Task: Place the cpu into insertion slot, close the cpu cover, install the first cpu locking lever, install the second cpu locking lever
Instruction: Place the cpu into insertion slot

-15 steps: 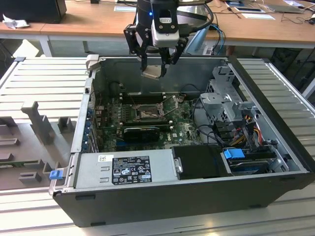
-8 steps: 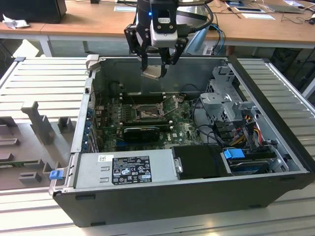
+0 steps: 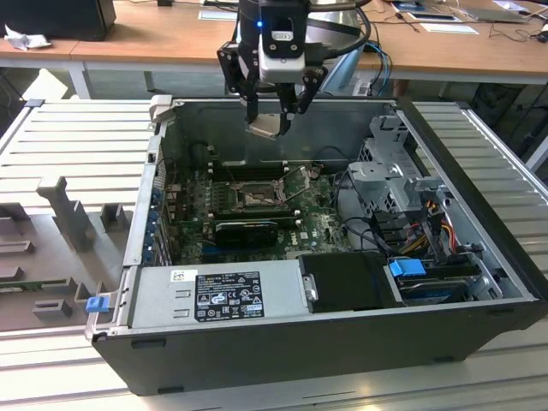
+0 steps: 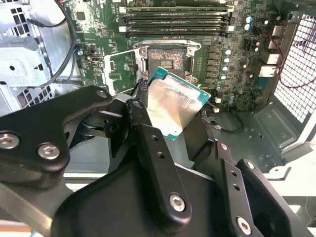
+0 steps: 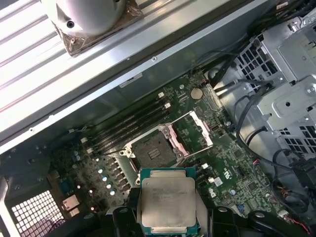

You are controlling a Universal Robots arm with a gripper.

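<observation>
Currently, the cpu (image 3: pixel 267 126), a small flat square chip with a pale silver lid and a green rim, is held by the black two-fingered gripper (image 3: pixel 272 118) of the arm. The jaws are spread wide and are clamped on two opposite edges of the chip. In the second wrist view, the cpu (image 4: pixel 173 106) is seen between the black fingers (image 4: pixel 150 148), and its lid is turned at a slant.

The chip is suspended in the air over the open black metal computer case (image 3: pixel 342 342), well apart from the green motherboard (image 3: pixel 318 224) on the case floor. No contact with the board is made.

The insertion slot (image 5: pixel 154 150), a square socket with a dark rim and a metallic grey centre, is left uncovered. It is located just beside the long black memory slots (image 4: pixel 173 19). The cpu cover (image 5: pixel 193 132), a thin grey metal frame plate with a square window, is swung open to one side of the socket, and the board is visible through its window.

The case is laid on its side on a grey slatted metal table (image 3: pixel 77 137). A grey power supply box (image 3: pixel 214 291) is mounted along the near wall in the exterior view.
</observation>
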